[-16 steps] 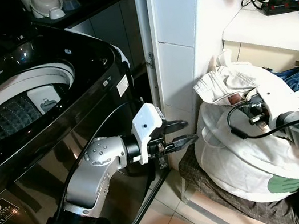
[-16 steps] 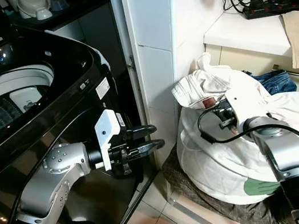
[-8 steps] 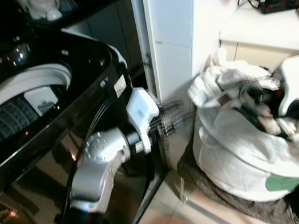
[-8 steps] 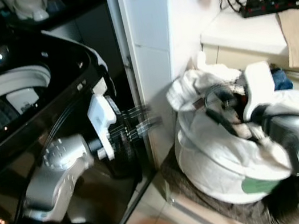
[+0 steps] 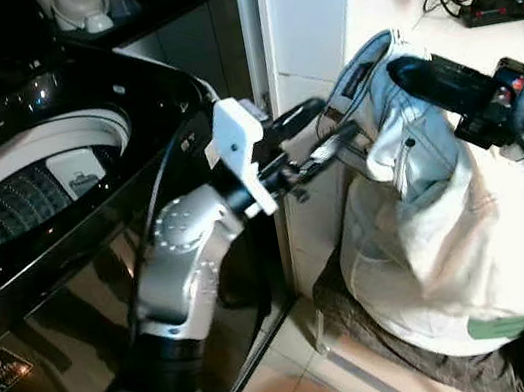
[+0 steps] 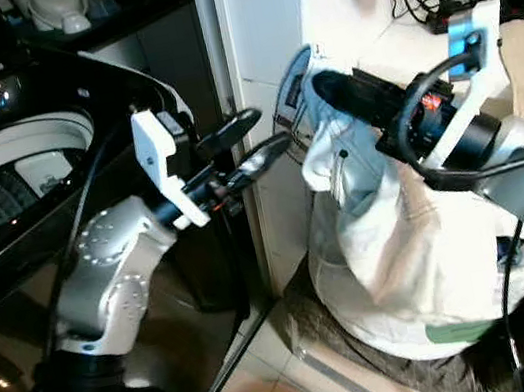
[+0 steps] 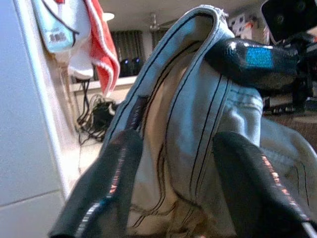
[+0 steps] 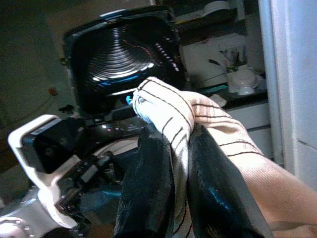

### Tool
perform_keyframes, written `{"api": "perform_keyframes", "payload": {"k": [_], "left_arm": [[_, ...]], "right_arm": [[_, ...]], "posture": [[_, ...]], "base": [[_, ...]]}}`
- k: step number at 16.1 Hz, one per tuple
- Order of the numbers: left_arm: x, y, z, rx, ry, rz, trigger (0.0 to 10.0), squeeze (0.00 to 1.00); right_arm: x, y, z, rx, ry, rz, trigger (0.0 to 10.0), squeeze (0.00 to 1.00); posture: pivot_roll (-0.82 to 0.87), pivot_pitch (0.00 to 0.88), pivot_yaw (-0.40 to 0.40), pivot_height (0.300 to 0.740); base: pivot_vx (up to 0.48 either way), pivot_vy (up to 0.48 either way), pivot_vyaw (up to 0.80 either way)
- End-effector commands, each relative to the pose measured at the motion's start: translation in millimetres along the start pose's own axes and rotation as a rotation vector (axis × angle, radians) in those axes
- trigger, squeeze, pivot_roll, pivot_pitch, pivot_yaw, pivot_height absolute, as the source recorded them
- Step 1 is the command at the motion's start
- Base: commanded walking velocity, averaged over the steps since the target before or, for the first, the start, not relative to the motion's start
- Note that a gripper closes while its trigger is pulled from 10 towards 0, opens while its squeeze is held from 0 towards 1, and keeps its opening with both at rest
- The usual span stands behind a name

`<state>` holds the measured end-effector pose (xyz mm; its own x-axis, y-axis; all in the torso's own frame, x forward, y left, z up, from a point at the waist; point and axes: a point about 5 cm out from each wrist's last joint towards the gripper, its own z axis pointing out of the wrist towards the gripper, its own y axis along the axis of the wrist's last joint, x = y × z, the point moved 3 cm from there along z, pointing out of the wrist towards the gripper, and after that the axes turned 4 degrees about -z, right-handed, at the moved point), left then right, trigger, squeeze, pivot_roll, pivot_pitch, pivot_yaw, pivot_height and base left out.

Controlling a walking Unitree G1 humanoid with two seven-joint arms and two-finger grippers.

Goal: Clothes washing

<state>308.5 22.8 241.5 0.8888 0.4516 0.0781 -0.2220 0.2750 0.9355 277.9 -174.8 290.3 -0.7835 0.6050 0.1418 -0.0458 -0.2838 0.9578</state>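
You have the pale denim garment (image 5: 404, 135) lifted above the white laundry pile (image 5: 457, 263), which sits on the floor to the right of the tiled wall corner (image 5: 300, 37). Your right gripper (image 6: 340, 91) is clamped on the garment's upper edge; in the right wrist view, striped cloth is squeezed between the fingers (image 8: 148, 163). Your left gripper (image 5: 316, 126), fingers spread, sits just left of the garment, with the fabric's waistband lying between the pads (image 7: 114, 168) but not pinched. To the far left, the black washing machine (image 5: 58, 191) stands with its drum (image 5: 24, 197) exposed.
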Motion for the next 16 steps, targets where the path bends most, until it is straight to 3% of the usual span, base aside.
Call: {"api": "perform_keyframes", "payload": {"k": [1,3,4,7,8,9,11,14,15,16], "left_arm": [[-0.2,5.1,3.4,-0.027,-0.009,-0.004,10.0,1.00],[-6.1,7.3,5.4,-0.056,-0.032,-0.081,10.0,1.00],[-17.0,8.8,7.5,-0.081,-0.085,-0.192,10.0,0.00],[-37.2,0.0,13.3,-0.074,-0.163,-0.326,10.0,0.00],[-40.6,-4.6,15.0,-0.051,-0.170,-0.323,10.0,0.00],[-40.9,-16.4,18.7,0.014,-0.140,-0.258,10.0,0.00],[-26.1,-27.1,25.4,0.069,-0.011,-0.131,10.0,0.00],[-22.7,-22.7,29.3,0.047,0.006,-0.115,10.0,0.00],[-22.0,-22.3,28.8,0.037,0.009,-0.128,4.8,0.00],[-21.0,-22.1,28.5,0.028,0.015,-0.132,0.5,0.00]], "right_arm": [[15.0,13.0,2.6,-0.044,0.070,-0.024,0.0,0.00],[14.1,10.5,3.5,-0.037,0.061,-0.013,0.0,0.00],[15.5,8.2,3.9,-0.028,0.064,-0.001,0.0,0.00],[16.4,6.3,6.2,-0.024,0.068,0.014,0.0,0.00],[16.8,6.0,6.6,-0.022,0.069,0.016,0.0,0.00],[17.5,5.7,7.3,-0.018,0.070,0.017,0.0,0.00],[18.5,6.0,7.8,-0.018,0.071,0.017,0.0,0.00],[19.6,5.4,7.7,-0.013,0.067,0.017,0.0,0.00],[19.6,4.9,7.7,-0.010,0.064,0.016,0.0,0.00],[19.5,4.5,7.8,-0.008,0.061,0.017,0.0,0.00]], "posture": [[-0.10,0.000,0.025,0.740],[-0.10,0.000,0.025,0.740],[-0.09,0.000,0.023,0.740],[-0.09,0.000,0.022,0.740],[-0.09,0.000,0.022,0.740],[-0.09,0.000,0.023,0.740],[-0.10,0.000,0.024,0.740],[-0.10,0.000,0.027,0.740],[-0.10,0.000,0.028,0.740],[-0.10,0.000,0.028,0.740]], "base": [[0.000,0.000,0.00],[0.000,0.000,0.00],[0.000,0.000,0.00],[0.000,0.000,0.00],[0.000,0.000,0.00],[0.000,0.000,0.00],[0.000,0.000,0.00],[0.000,0.000,0.00],[0.000,0.000,0.00],[0.000,0.000,0.00]]}}
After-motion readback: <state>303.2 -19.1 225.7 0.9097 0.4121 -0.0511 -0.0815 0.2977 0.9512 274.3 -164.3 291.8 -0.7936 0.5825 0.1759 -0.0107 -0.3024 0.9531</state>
